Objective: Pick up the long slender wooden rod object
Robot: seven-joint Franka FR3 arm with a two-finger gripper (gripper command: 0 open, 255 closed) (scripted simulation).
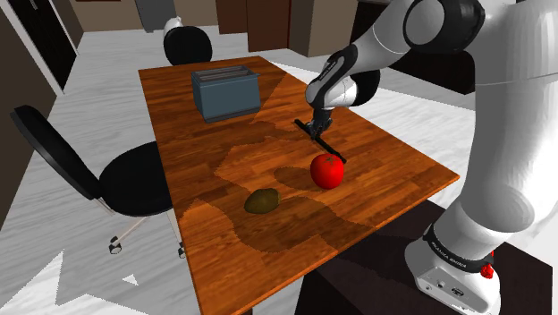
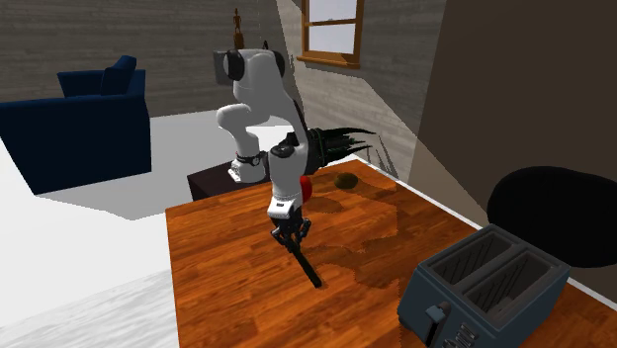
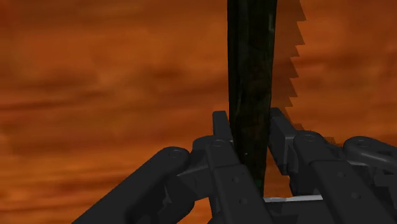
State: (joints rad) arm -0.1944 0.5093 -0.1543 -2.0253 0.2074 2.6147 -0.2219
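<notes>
Seeing the gripper (image 1: 318,121) low over the middle of the wooden table (image 1: 224,233), clamped across a long, thin, near-black rod (image 1: 324,145). Gripped near the middle, the rod slanting down toward the shoulder view's lower right.

From the wrist view: fingers (image 3: 221,143) narrowed to rod width, one pad touching each side. Rod (image 3: 251,70) running straight out from between them, with a jagged shadow on the wood just beside it. Can't tell whether lifted clear of the tabletop or resting on it.

Same hold in the second exterior view: gripper (image 2: 289,235) near the middle, rod (image 2: 307,265) angling down toward the view's bottom.

Containers: logging one, a blue-grey toaster (image 1: 225,92) with two top slots, well apart from the rod, toward the shoulder view's upper left. Slots too dark inside to read any contents.

Also noting a red apple (image 1: 327,170) just beside one end of the rod, contact not readable. Near that, toward the shoulder view's left, a brown-green oval fruit (image 1: 262,201). One black chair (image 1: 134,179) at the table's left side in that view.
</notes>
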